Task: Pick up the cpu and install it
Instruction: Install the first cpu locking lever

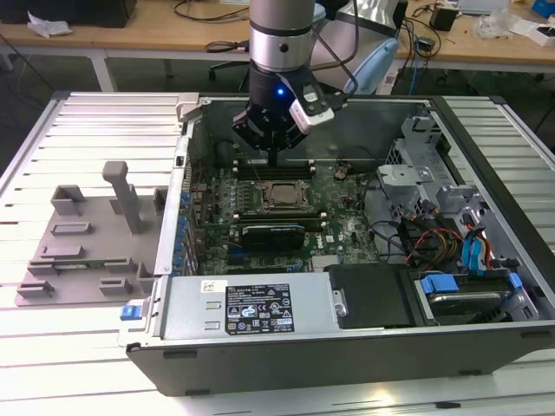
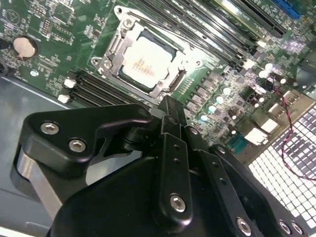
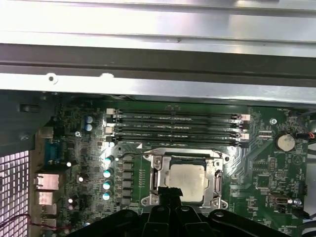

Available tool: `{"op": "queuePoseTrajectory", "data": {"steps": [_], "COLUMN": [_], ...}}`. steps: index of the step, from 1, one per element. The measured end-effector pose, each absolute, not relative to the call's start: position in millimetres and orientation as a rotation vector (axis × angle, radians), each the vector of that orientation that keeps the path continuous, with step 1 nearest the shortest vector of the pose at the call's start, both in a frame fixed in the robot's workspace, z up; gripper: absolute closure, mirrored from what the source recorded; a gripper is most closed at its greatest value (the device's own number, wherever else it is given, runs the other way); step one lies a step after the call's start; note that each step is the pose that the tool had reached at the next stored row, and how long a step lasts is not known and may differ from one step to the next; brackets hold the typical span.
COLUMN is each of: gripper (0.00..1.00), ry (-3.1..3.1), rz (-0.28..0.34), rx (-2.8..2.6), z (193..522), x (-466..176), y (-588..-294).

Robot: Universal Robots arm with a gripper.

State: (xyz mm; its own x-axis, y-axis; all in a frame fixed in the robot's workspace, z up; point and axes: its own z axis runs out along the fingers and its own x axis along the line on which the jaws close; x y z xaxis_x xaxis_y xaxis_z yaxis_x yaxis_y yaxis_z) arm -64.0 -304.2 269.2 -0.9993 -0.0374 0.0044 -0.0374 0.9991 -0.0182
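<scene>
We see the cpu (image 3: 186,180) lying flat in the socket (image 3: 157,174) on the motherboard (image 1: 347,227), its pale metal top facing up and the socket's metal frame around all four of its sides. In the second wrist view the cpu (image 2: 144,61) sits square inside that frame. The gripper (image 1: 273,160) hangs near the socket, over the row of memory slots (image 1: 260,166) that runs along one side of it. Its fingers are pressed together into a single narrow black tip and have hold of nothing. In the second wrist view the tip of the gripper (image 2: 170,106) appears right at the lower corner of the socket's frame, with a strip of slots off to its left. We cannot tell how high the tip is above the board. A second bank of memory slots (image 3: 175,126) lies along the opposite side of the socket, and a round coin battery (image 3: 285,142) sits off past one of its corners. A black card (image 1: 273,234) stands just beside the socket, on the side away from the gripper. The open computer case (image 1: 347,347) surrounds the board, and well apart from the socket, outside the case, lies a grey tray (image 1: 87,251) with upright posts.
</scene>
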Motion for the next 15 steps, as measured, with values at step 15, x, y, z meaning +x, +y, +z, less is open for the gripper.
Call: {"op": "queuePoseTrajectory", "data": {"steps": [15], "gripper": [0.89], "ry": [-3.137], "rz": [0.029], "rx": [0.058], "z": [269.1], "x": [-82.4], "y": [-304.2]}}
